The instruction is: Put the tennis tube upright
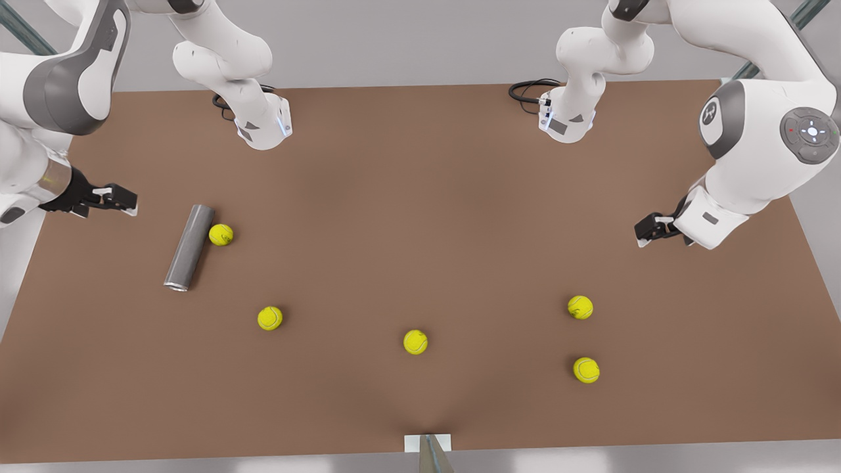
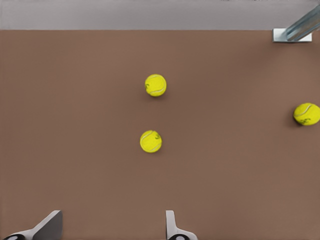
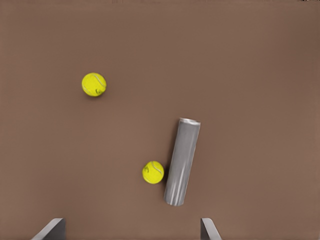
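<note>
Tube position first: we found the plain grey metallic tennis tube (image 1: 189,247) lying flat on the brown worktop (image 1: 420,197), toward the front view's left, its open round mouth at the end nearer that camera. A small yellow-green tennis ball (image 1: 221,234) sat just beside, perhaps touching, the tube's far end; we could not settle which. It lay on its side, so the task had not begun.

Matching by wrist views, we took the arm at the front view's left for the right arm, since its camera looked down on the tube (image 3: 182,161) and the neighbouring ball (image 3: 153,172). The right hand (image 1: 112,197) hung above the worktop, near the tube's far end but apart from it, fingers spread wide and empty. We judged it posed there as the closer arm, ready for an approach.

The left hand (image 1: 650,228) hung at the front view's right, well apart from the tube, fingers parted, holding nothing; it waited. Its camera saw loose balls, one (image 2: 155,85) beyond another (image 2: 150,141).

We judged the neighbouring ball a nuisance: it might roll if nudged during the grasp.
</note>
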Available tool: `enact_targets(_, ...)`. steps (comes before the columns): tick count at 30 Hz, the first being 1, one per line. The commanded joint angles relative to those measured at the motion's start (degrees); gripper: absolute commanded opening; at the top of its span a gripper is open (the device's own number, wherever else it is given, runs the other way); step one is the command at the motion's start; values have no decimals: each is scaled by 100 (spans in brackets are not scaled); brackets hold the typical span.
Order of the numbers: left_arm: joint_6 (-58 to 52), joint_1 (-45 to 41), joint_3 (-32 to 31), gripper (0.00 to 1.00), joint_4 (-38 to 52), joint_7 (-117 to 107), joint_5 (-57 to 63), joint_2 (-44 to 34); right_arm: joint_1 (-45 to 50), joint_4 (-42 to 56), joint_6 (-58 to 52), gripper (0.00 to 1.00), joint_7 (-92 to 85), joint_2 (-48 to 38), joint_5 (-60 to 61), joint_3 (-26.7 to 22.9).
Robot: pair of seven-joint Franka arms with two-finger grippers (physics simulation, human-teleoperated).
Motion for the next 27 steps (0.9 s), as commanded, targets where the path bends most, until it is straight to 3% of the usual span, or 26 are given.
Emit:
enact_targets(1, 94, 0, 1, 100, -4, -164, 15, -6, 1, 3, 60, 100, -253, 9, -2, -6)
enact_targets(5, 102, 0, 1, 100, 5, -172, 6, -15, 18, -6, -80, 100, -192, 298, 7, -6)
enact_targets(7, 94, 0, 1, 100, -4, -172, 6, -15, -8, -585, 32, 100, 90, 756, 77, -15)
enact_targets(9, 94, 0, 1, 100, -4, -181, -11, -6, -8, -1701, 1560, 100, 828, 774, 112, -15)
enact_targets(13, 94, -17, 1, 100, -4, -155, -11, 2, -87, -2520, 3118, 100, 1066, 994, 139, -41)
enact_targets(18, 94, -44, 1, 100, -4, -146, -20, 108, -210, -4347, 5604, 100, 820, 519, 130, -375)
enact_targets(24, 102, -44, 1, 100, -13, -207, -29, 152, -281, -5561, 7135, 100, 609, 335, 130, -718)
enact_targets(27, 85, -44, 1, 100, -13, -243, -37, 178, -325, -5675, 7126, 100, 565, 449, 130, -806)
